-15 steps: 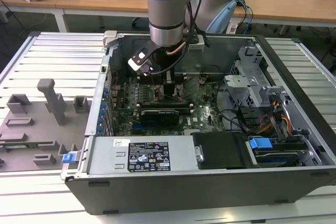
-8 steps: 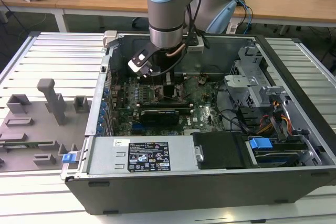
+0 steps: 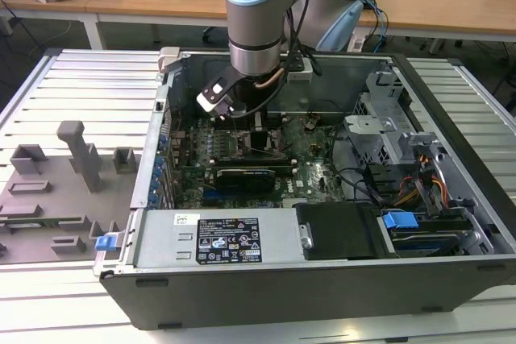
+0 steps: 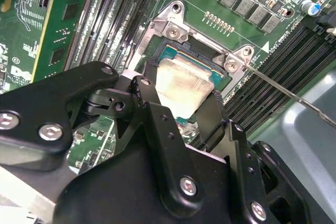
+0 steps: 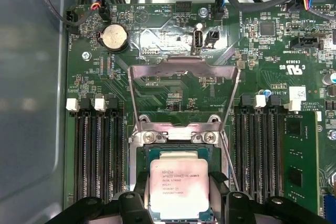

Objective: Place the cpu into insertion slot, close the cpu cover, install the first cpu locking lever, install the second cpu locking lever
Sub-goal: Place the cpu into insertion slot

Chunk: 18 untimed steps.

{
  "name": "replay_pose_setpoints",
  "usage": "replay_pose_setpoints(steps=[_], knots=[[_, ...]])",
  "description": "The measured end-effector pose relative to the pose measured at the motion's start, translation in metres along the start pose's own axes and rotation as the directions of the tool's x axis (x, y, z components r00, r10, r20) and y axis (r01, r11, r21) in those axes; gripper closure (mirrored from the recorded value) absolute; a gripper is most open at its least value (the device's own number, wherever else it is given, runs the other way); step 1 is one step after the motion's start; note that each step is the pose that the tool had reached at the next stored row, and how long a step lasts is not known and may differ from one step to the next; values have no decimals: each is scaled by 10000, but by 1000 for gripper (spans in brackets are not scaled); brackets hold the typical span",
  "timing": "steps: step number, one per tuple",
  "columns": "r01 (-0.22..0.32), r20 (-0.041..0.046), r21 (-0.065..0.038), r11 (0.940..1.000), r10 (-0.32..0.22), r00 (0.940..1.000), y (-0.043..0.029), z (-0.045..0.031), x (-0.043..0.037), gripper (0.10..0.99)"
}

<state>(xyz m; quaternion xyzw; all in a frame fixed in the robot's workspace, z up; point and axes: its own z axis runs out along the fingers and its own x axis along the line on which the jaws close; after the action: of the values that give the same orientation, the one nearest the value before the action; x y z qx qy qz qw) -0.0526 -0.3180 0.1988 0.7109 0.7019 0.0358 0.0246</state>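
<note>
My gripper (image 5: 180, 195) is shut on the cpu (image 5: 181, 186), a small silver-topped square chip, with one black finger on each of two opposite edges. The cpu sits level right over the insertion slot (image 5: 178, 150), a square socket in a silvery frame; I cannot tell whether it is seated. In the second wrist view the gripper (image 4: 181, 103) holds the cpu (image 4: 181, 82) over the insertion slot (image 4: 173, 30). The cpu cover (image 5: 184, 74) stands open, swung up behind the socket. A thin wire locking lever (image 4: 286, 92) sticks out unlatched beside it. In the exterior view the gripper (image 3: 242, 117) is low inside the computer case.
The green motherboard (image 3: 314, 171) lies in an open computer case (image 3: 266, 279). Black memory slots (image 5: 97, 150) flank the socket on both sides. A drive cage with cables (image 3: 403, 167) fills the exterior view's right. A grey fixture tray (image 3: 56, 191) lies on the exterior view's left.
</note>
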Motion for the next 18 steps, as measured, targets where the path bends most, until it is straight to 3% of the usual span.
replay_pose_setpoints(steps=[3,5,8,15,18], knots=[[1,-2,-2,10000,-1,10000,0,1,0,545],[0,-1,0,10000,0,10000,-1,0,0,471],[0,1,1,10000,0,10000,-1,-3,0,471],[-1,0,0,10000,1,10000,12,-154,3,471],[-1,-2,-1,10000,1,10000,13,-169,3,471]])
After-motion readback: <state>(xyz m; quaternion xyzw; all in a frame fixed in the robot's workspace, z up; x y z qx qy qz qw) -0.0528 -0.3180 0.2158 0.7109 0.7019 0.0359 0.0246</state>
